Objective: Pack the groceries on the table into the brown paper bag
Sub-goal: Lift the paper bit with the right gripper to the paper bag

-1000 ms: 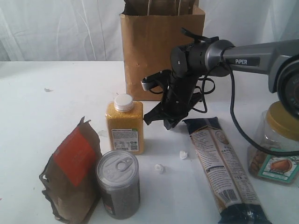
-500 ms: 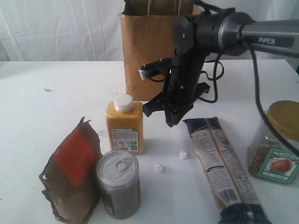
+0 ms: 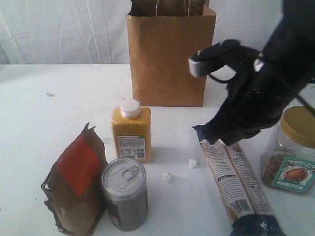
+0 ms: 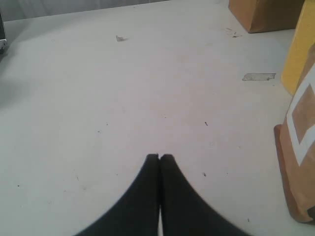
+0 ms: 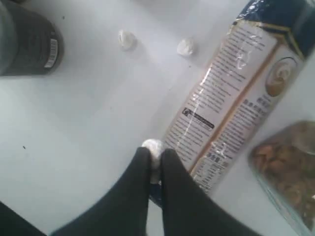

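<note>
The brown paper bag [image 3: 167, 54] stands open at the back of the table [image 3: 59, 108]. In front of it are the yellow-grain bottle [image 3: 131, 130], the silver can [image 3: 124, 192] and the orange-labelled pouch [image 3: 76, 179]. The pasta packet [image 3: 236, 187] and the gold-lidded jar [image 3: 290, 152] lie to the right. My right arm [image 3: 256, 93] hangs blurred over the packet's far end. High above the table, my right gripper [image 5: 154, 153] is shut on a small white lump [image 5: 153, 146]. My left gripper [image 4: 159, 157] is shut and empty, high over bare table beside the pouch [image 4: 298, 162].
Two more small white lumps [image 3: 193, 162] [image 3: 168, 177] lie between the bottle and the pasta packet. White curtains hang behind the table. The right wrist view looks down on the can [image 5: 24, 44], the packet [image 5: 231, 93] and the jar [image 5: 288, 167].
My right arm has swung from in front of the bag to the right and toward the camera, now above the pasta packet. The left gripper has not moved.
</note>
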`<state>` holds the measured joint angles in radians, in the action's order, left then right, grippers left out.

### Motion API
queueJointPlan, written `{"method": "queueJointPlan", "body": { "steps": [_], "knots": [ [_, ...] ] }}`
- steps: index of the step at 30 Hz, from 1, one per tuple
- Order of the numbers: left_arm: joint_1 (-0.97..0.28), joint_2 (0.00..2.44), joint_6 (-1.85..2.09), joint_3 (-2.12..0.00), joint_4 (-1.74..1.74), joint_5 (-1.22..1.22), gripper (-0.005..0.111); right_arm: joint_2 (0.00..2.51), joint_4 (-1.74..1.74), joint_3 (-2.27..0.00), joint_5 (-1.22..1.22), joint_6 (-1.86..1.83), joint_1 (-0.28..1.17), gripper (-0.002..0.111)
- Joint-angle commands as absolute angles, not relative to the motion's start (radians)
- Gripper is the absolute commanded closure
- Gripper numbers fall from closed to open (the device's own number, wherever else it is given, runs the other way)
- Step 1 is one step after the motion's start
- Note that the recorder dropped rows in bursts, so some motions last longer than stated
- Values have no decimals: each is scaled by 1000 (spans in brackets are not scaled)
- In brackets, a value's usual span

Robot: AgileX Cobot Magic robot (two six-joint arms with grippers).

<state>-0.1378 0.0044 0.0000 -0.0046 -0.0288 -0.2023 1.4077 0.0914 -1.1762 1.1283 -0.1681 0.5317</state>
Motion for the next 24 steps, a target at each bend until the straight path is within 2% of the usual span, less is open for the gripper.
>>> {"method": "queueJointPlan", "body": {
  "steps": [1,6,10,13,17,19,24],
  "knots": [
    [-144,0,0,0,-29,-201,107,1165,42,-1127,1022,-148,534,108],
    [-144,0,0,0,-29,-201,107,941,-53,-1127,689,74,534,108],
    [-144,0,0,0,-29,-201,107,1103,-81,-1138,628,161,417,108],
    [-144,0,0,0,-29,-201,107,1369,293,-1214,640,-121,283,108],
    [-144,0,0,0,-29,-201,107,1456,915,-1244,270,-535,246,108],
    [-144,0,0,0,-29,-201,107,1485,1029,-1256,206,-665,245,108],
    [-144,0,0,0,-29,-201,107,1585,1059,-1356,238,-817,245,108]
  ]
}}
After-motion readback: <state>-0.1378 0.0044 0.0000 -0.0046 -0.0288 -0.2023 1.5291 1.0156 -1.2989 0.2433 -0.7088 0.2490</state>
